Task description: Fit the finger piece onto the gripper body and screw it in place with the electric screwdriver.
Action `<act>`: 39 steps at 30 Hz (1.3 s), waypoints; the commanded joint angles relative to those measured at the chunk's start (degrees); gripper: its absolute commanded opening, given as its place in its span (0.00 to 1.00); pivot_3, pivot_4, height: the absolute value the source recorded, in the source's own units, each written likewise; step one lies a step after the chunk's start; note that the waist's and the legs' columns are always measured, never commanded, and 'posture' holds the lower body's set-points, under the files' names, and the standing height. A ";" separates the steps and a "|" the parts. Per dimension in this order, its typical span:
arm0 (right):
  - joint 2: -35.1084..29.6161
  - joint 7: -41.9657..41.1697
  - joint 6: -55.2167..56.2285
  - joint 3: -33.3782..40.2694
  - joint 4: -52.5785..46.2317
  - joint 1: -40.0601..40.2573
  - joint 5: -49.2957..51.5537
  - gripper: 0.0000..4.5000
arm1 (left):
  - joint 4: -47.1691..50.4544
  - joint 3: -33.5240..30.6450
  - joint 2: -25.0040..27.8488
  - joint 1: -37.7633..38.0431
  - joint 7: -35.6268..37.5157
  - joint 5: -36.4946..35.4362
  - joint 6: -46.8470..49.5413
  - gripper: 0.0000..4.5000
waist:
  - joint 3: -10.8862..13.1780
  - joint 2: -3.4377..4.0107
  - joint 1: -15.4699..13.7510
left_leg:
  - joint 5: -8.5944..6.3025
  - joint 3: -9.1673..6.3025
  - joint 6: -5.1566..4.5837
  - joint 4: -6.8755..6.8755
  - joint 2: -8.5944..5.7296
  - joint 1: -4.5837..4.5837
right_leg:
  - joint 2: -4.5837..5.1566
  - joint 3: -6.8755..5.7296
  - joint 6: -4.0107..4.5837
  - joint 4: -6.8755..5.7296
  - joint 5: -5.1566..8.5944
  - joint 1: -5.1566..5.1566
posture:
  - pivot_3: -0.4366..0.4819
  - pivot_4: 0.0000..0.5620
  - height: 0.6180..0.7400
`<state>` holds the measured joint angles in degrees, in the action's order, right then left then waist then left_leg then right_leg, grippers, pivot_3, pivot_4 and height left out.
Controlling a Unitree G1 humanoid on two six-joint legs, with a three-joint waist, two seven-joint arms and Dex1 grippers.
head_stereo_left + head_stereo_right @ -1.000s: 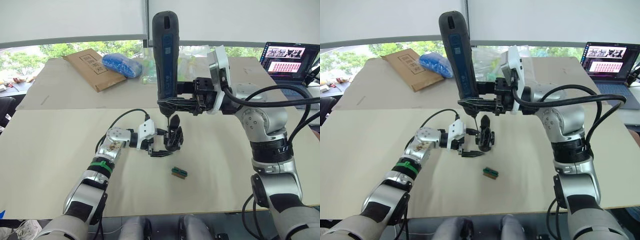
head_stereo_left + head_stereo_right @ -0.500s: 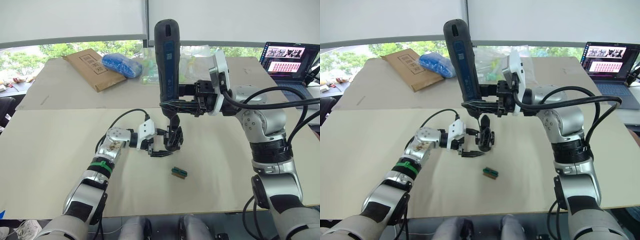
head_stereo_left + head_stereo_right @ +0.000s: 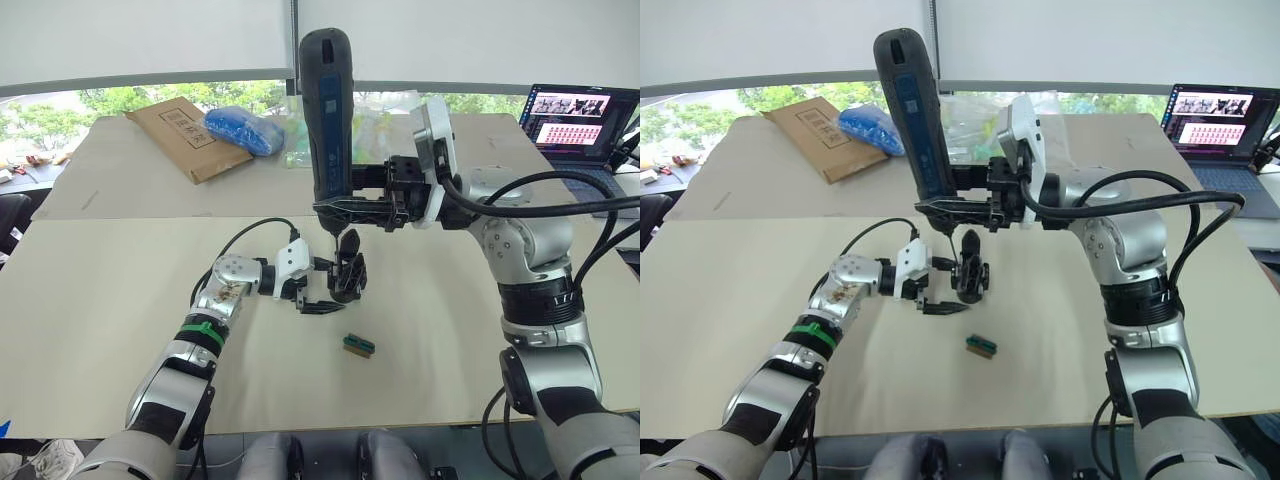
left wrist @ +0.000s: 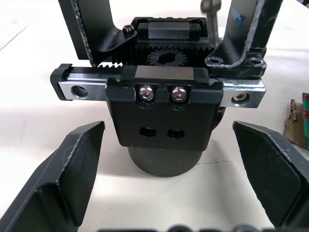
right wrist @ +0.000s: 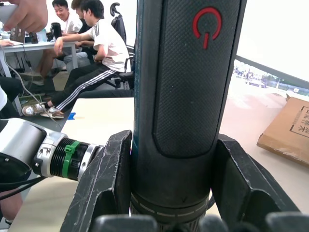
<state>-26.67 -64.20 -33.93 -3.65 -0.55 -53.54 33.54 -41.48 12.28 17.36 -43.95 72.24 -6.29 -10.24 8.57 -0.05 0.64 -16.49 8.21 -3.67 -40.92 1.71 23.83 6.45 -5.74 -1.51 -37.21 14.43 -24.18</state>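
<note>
The gripper body stands on the desk, and the step in hand looks like the screwing. The right gripper has its jaws clamped on the electric screwdriver, held upright directly above the gripper body with the thin bit pointing down at its top. The left gripper sits just beside the gripper body on the robot's left, jaws spread wide to either side of the round base and not touching it in the left wrist view (2 bright screws show on the front block there). An upright pointed finger already stands on the body; whether that is the finger piece now fitted I cannot tell.

The next move likely calls for lowering the bit squarely into a screw head, with the left jaws staying spread wide.

A small green-topped block lies near the gripper body, toward the robot. The desk around the gripper body is otherwise open; a cardboard envelope and blue bag lie well beyond it, a laptop far to its right.
</note>
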 commanded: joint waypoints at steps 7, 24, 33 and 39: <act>-0.61 -0.47 1.26 1.50 -2.59 -0.88 1.02 0.42 | 0.87 -0.47 -0.25 -0.96 0.17 0.21 -1.65 1.00 | 0.00 0.00 0.01 | 0.00 0.00 0.00 0.00 0.00 0.00 | 0.00 0.00 0.00 0.00 0.00 0.00 | 0.48 0.27 1.00; -0.82 -2.34 4.06 1.66 -1.12 0.79 -0.77 0.42 | 1.34 -0.51 -0.12 -0.64 0.27 0.24 -1.68 1.00 | 0.00 0.00 0.01 | 0.00 0.00 0.00 0.00 0.00 0.00 | 0.00 0.00 0.00 0.00 0.00 0.00 | 0.48 0.27 1.00; -1.15 -2.34 3.70 1.22 -2.17 1.35 -0.73 0.42 | 1.40 -0.55 -0.17 -0.72 0.14 0.25 -1.63 1.00 | 0.00 0.00 0.02 | 0.00 0.00 0.00 0.00 0.00 0.00 | 0.00 0.00 0.00 0.00 0.00 0.00 | 0.48 0.27 1.00; -1.23 -2.12 3.39 1.10 -2.51 1.37 -0.61 0.42 | 1.23 -0.53 -0.26 -0.82 0.13 0.28 -1.70 1.00 | 0.00 0.00 0.00 | 0.00 0.00 0.00 0.00 0.00 0.00 | 0.00 0.00 0.00 0.00 0.00 0.00 | 0.48 0.27 1.00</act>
<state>-27.51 -66.18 -31.89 -3.84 -0.38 -51.04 32.26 -41.47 12.27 17.33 -43.95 72.39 -5.86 -10.25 8.57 -0.06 0.64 -16.48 8.21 -3.67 -40.92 1.71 23.83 6.45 -5.74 -1.51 -37.21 14.43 -24.18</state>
